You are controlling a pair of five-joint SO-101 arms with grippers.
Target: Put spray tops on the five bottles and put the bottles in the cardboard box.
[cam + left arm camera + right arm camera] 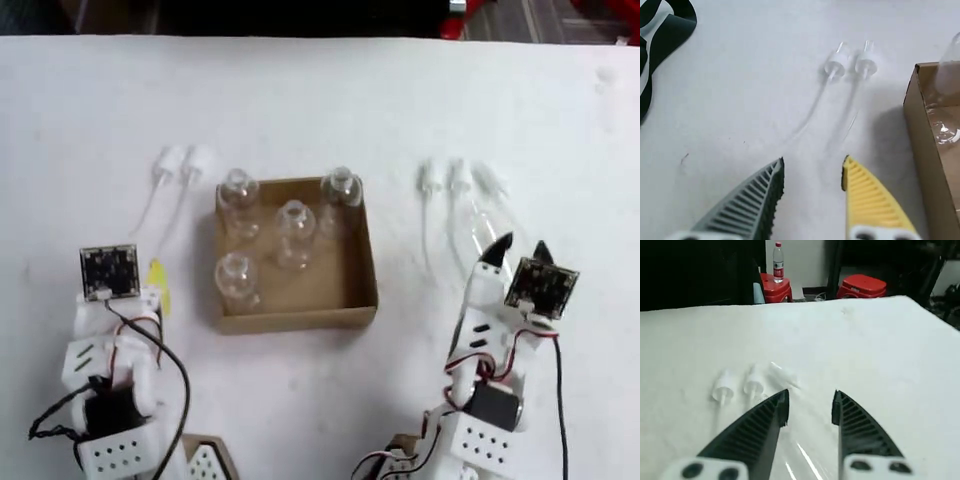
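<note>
While parted, left end effector point(813, 172) faces two spray tops point(836, 64) | right end effector point(810, 407) parted, three spray tops point(458, 180) ahead

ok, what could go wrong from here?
1. The four clear uncapped bottles stand close together in the brown cardboard box; fitting a top there could tip a neighbour.
2. The two clear spray tops with thin tubes lie close side by side left of the box; the left arm's open jaws may drag both.
3. Clear parts on the white table are hard to see.
</note>
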